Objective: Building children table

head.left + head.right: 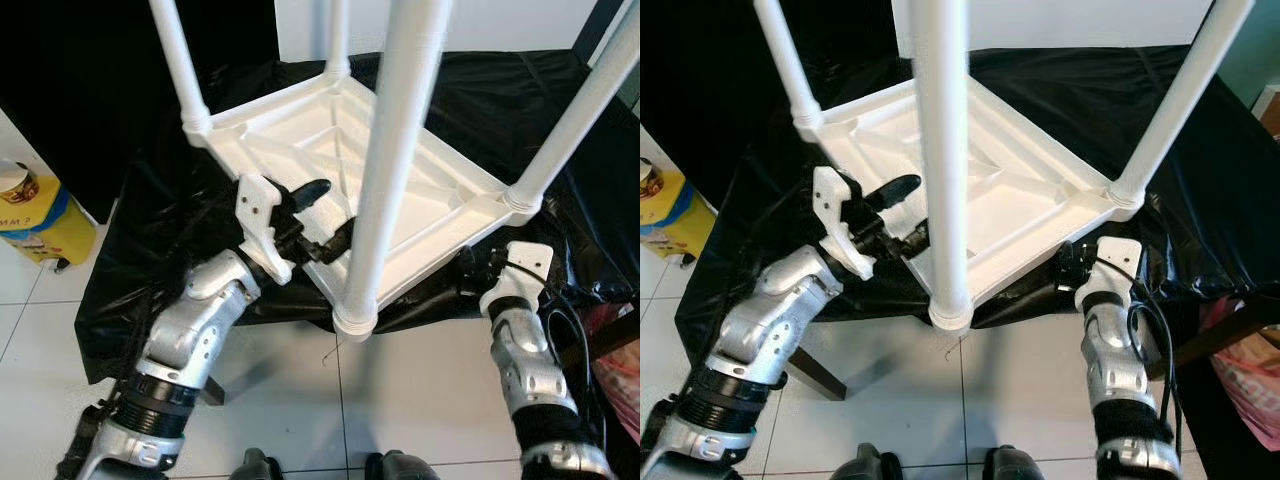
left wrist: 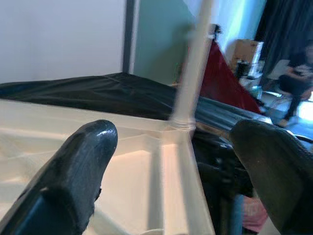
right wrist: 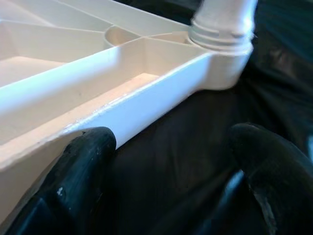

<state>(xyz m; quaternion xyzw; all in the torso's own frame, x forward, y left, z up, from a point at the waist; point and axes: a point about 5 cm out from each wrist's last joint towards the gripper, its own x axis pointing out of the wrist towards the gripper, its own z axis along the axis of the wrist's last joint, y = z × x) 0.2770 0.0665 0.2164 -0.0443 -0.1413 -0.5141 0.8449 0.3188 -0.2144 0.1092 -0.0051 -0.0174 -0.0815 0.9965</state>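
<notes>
The white plastic children table lies upside down on a black sheet. Its ribbed underside faces up, and four white round legs stand upright in its corners.

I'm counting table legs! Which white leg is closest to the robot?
The front corner leg, rising between the left end effector and right end effector. The other three legs stand farther back.

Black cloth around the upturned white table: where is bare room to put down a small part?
The black cloth is bare past the right leg, toward the right edge, and behind the white table. The near edge is crowded: the left gripper and right gripper, both open, sit there beside the front leg.
</notes>
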